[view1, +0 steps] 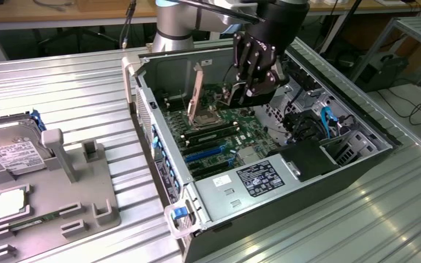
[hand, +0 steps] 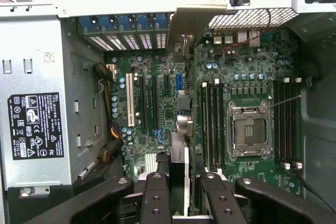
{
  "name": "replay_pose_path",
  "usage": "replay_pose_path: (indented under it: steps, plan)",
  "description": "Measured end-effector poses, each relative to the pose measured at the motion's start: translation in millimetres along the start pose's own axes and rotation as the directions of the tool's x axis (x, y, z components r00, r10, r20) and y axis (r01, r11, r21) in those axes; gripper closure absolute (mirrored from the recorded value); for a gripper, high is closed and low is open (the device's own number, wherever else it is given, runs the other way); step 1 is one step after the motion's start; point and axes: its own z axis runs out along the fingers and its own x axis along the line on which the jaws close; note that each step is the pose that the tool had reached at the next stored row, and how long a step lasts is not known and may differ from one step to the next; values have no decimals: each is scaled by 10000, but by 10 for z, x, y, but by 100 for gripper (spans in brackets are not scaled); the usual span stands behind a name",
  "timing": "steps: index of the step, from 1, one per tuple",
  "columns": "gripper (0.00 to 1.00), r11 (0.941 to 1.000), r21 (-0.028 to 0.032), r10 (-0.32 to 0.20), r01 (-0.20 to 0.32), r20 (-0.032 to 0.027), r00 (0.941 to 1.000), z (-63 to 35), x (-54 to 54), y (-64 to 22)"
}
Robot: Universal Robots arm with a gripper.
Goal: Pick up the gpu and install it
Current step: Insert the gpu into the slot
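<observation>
The gpu (view1: 194,96) stands on edge inside the open computer case (view1: 357,164), its pale beige bracket toward the case's rear wall. In the wrist view the gpu (hand: 191,22) is edge-on, a thin dark line running from the bracket down to my fingers. My gripper (view1: 243,93) is shut on the card's end, above the green motherboard (view1: 225,131). Its black fingers (hand: 157,192) clamp the card from both sides, with the gripper (hand: 181,198) centred on it. The card hangs over the board between the expansion slots (hand: 142,100) and the memory slots (hand: 210,119).
The empty CPU socket (hand: 247,129) and the silver power supply (view1: 258,178) lie inside the case. On the exterior view's left, a grey fixture (view1: 86,186) holds a hard drive (view1: 13,148), a processor (view1: 9,203) and a green memory stick (view1: 31,224). Ribbed metal table (view1: 342,230) surrounds everything.
</observation>
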Motion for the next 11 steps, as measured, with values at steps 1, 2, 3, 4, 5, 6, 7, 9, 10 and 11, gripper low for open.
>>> replay_pose_path:
  steps: [1,2,3,4,5,6,7,9,10,11]
  plan:
    - [73,10000,0,0,0,0,10000,4,0,0]
    - [73,10000,0,-1,1,0,10000,7,0,0]
    - [73,10000,0,0,0,0,10000,10,0,-1]
    - [73,10000,0,0,0,0,10000,17,0,-1]
    - [73,10000,0,-1,1,0,10000,20,0,-1]
    - [73,10000,0,-1,1,0,10000,24,0,-1]
    - [73,10000,0,-1,1,0,10000,27,0,-1]
    - [73,10000,0,0,0,0,10000,36,0,-2]
    - [73,10000,0,0,0,0,10000,40,0,-2]
    - [73,10000,0,0,0,0,10000,44,0,-2]
